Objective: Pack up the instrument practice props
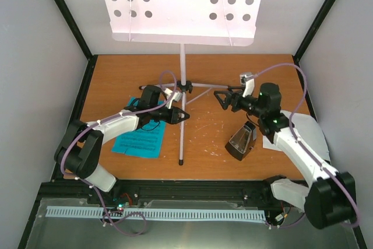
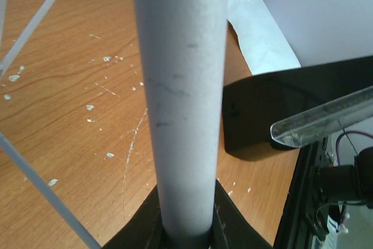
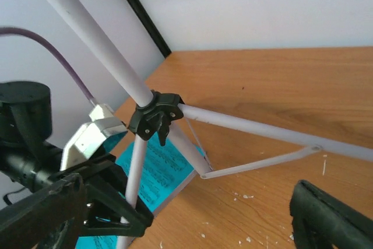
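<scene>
The silver tripod music stand (image 1: 182,62) stands at the back middle, its perforated tray (image 1: 180,4) up high. My left gripper (image 1: 178,115) is shut on the stand's front leg (image 2: 180,86), which fills the left wrist view between the black fingers (image 2: 233,228). My right gripper (image 1: 224,98) is open and empty, just right of the tripod hub (image 3: 154,115) and near the right leg (image 3: 262,129). The black pyramid metronome (image 1: 240,142) with its clear cover (image 2: 326,118) stands under the right arm. Blue music sheets (image 1: 138,138) lie under the left arm. White sheets (image 1: 309,132) lie at the right.
Grey walls with black frame posts close the wooden table (image 1: 210,144) on three sides. A slotted white rail (image 1: 151,214) runs along the near edge by the arm bases. The stand's thin braces (image 3: 256,164) spread low over the table.
</scene>
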Robot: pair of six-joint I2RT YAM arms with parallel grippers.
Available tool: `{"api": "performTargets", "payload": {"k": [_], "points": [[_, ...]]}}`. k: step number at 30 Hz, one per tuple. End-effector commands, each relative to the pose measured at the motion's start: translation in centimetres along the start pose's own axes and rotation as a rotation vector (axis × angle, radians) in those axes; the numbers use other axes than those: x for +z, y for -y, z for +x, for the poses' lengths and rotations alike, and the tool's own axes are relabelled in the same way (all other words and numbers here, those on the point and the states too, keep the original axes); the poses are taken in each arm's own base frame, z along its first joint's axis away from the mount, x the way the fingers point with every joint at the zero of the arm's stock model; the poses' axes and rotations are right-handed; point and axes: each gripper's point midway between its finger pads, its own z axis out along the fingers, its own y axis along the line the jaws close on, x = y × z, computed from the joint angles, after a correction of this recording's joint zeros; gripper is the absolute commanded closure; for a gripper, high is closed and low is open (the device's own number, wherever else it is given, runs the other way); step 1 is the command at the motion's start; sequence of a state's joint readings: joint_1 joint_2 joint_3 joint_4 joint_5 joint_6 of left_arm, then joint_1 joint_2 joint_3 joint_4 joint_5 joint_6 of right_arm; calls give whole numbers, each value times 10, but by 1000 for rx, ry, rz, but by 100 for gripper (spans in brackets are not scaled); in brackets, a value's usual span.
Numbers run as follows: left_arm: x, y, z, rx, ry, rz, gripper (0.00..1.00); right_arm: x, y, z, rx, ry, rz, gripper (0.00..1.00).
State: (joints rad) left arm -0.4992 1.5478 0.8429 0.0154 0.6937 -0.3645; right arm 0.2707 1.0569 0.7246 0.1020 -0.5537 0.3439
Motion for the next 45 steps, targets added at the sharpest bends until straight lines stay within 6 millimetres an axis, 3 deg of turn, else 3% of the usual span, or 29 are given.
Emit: {"api": "performTargets", "payload": {"k": [1, 6, 9, 12, 16, 23, 38, 45], "points": [[0, 17, -9, 207, -21, 56, 94, 31, -8, -4, 16, -36, -63, 10], [-6, 14, -20, 194, 53, 5, 64, 71, -10, 13, 127, -104, -117, 25], [-12, 7, -28, 164, 108, -58, 52, 88, -16, 16, 144, -103, -149, 33], [-19, 8, -34, 148, 168, -72, 49, 103, -20, 23, 133, -130, -157, 41], [-24, 14, -38, 142, 215, -58, 60, 115, -23, 25, 112, -140, -171, 49], [-21, 11, -38, 126, 208, -60, 66, 123, -24, 33, 95, -155, -189, 64], [-20, 4, -40, 115, 218, -90, 89, 131, -34, 46, -21, -190, -274, 78], [-25, 5, -37, 120, 216, -109, 96, 134, -39, 51, -141, -223, -317, 97]]}}
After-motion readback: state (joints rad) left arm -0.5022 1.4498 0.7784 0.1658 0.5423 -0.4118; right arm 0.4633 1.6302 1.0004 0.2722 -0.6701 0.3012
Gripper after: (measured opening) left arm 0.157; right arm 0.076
